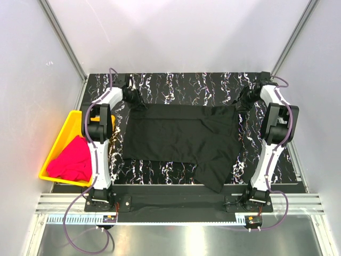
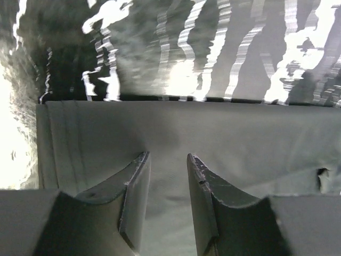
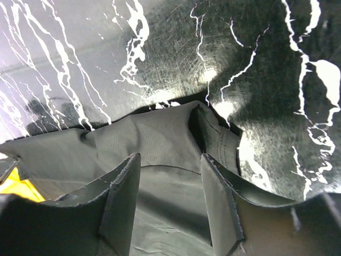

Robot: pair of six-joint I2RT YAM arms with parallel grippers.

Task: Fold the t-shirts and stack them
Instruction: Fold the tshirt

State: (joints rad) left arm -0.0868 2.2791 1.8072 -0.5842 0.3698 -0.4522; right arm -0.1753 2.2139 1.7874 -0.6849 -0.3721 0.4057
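The black t-shirt (image 1: 181, 140) lies spread flat on the marbled table, with one part hanging toward the near edge. The pink t-shirt (image 1: 71, 161) lies bunched in the yellow tray at the left. My left gripper (image 1: 136, 101) is at the shirt's far left corner. In the left wrist view it (image 2: 168, 158) is open, with black cloth (image 2: 213, 133) beneath the jaws. My right gripper (image 1: 241, 102) is at the shirt's far right corner. In the right wrist view it (image 3: 170, 158) is open over a wrinkled fold of the black shirt (image 3: 154, 136). Neither gripper holds anything.
The yellow tray (image 1: 63, 132) stands on the table's left edge beside the left arm. The black marbled table (image 1: 181, 85) shows bare beyond the shirt's far edge. White walls and metal frame posts close in the back and sides.
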